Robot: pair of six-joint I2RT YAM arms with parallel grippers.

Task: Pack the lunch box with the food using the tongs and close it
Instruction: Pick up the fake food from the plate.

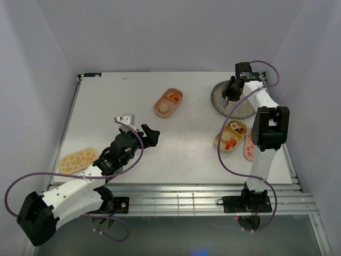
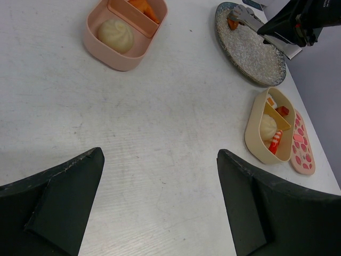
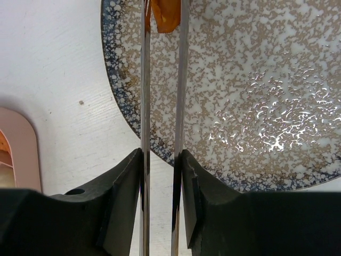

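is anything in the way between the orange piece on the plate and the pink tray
Nothing visible. The orange piece sits between the tips of the tongs near the rim of the plate, and the stretch of table from there to the pink tray is bare.

Bright even light, glare on plate [image 3: 266, 122]
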